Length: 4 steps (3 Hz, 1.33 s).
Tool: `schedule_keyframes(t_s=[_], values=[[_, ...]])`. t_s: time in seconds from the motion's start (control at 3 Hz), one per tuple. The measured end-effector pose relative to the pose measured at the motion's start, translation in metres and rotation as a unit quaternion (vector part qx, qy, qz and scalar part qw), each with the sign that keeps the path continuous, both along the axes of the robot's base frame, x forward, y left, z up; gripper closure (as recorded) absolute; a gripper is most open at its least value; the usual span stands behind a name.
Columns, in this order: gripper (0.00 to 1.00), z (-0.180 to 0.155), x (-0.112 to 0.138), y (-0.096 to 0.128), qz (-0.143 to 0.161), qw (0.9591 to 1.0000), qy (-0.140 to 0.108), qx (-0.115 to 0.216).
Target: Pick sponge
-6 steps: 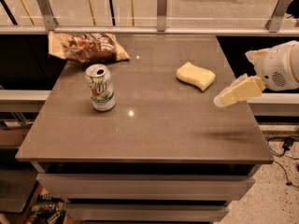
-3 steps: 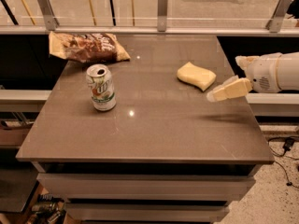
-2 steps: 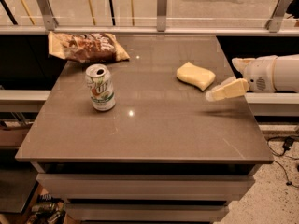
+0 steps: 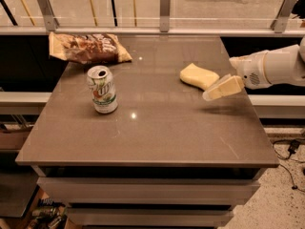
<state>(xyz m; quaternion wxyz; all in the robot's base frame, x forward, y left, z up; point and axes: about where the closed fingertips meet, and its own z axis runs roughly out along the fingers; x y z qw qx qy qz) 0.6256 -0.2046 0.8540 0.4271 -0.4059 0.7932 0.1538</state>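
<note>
The sponge [image 4: 198,76], a pale yellow foam block with wavy sides, lies flat on the right half of the grey table [image 4: 143,137]. My gripper [image 4: 212,94] reaches in from the right edge on a white arm, its flat pale-yellow fingers pointing left. It hovers just right of and in front of the sponge's near end, close to it and a little above the table.
An upright soda can [image 4: 102,89] stands left of centre. A crinkled brown snack bag [image 4: 88,47] lies at the back left. A glass railing with metal posts [image 4: 165,8] runs along the table's far edge. The table's right edge is under my arm.
My gripper has moved left and slightly away from the camera, closing in on the sponge's near end. The sponge, can and bag have not moved.
</note>
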Motion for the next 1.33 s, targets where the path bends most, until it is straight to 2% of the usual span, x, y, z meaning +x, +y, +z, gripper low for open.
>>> schedule_keyframes(t_s=[0.33, 0.67, 1.33], values=[[0.00, -0.0001, 0.0092, 0.0139, -0.010, 0.9992, 0.007, -0.039], [0.00, -0.0001, 0.0093, 0.0140, -0.010, 0.9992, 0.007, -0.039], [0.00, -0.0077, 0.0175, 0.0189, -0.031, 0.9990, 0.015, -0.028]])
